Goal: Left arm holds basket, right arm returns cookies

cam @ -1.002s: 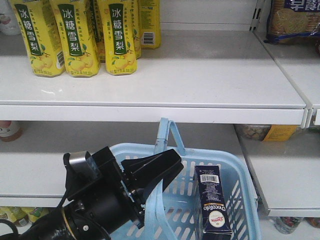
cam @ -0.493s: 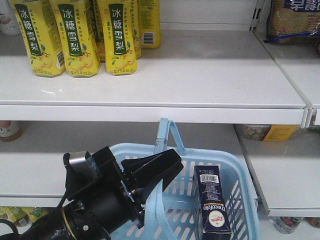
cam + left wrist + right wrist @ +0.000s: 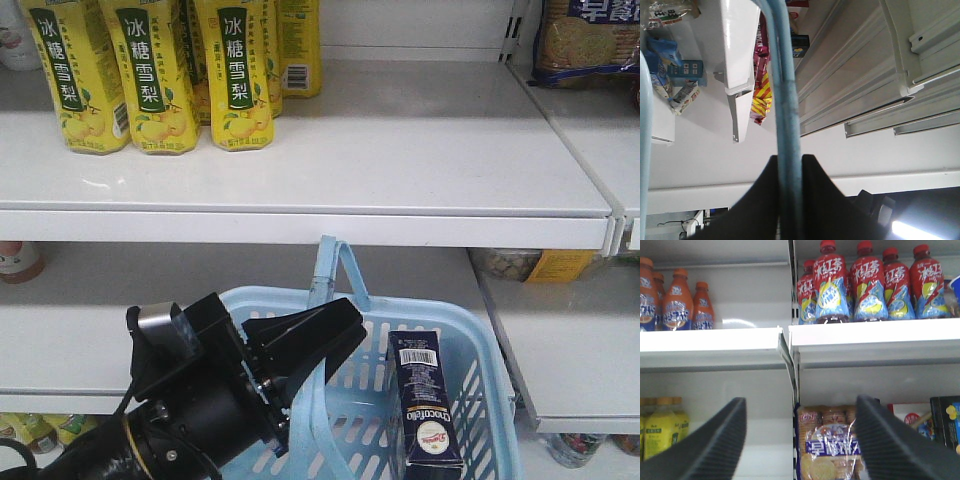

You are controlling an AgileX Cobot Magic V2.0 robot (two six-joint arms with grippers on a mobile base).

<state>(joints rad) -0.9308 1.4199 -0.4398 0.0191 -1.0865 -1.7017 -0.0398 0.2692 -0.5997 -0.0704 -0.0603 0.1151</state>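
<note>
The pale blue plastic shopping basket with slotted sides (image 3: 440, 314) is held up in front of the white shop shelving (image 3: 400, 150) by the black left arm (image 3: 200, 400). In the left wrist view its two pointed black fingers (image 3: 815, 200) are closed on the basket's pale blue hoop handle (image 3: 785, 75), one on each side, with the bar pinched between them.

The dark navy rectangular cookie carton with a white barcode label (image 3: 425, 405) stands upright inside the basket, towards its right side in the front view. It is touched by neither arm.

The dark ribbed fingers of the right arm (image 3: 890, 450) are spread wide apart, and nothing is held between them. They are aimed at the shelving rather than at the basket. A clear packet of round biscuits (image 3: 832, 450) lies ahead of them, and red-capped drink bottles (image 3: 865, 285) stand on the shelf above. The right arm is not seen in the front view.

The holding half of the task is judged to be in place, since the basket is lifted and steadied by its handle. The returning half is judged not yet begun. The carton has to be reached inside the basket, gripped, lifted clear of the rim and handle, and set on a shelf. Which shelf is meant cannot be told from these views. A broad bare stretch is seen beside the tall yellow drink bottles (image 3: 150, 80).
</note>
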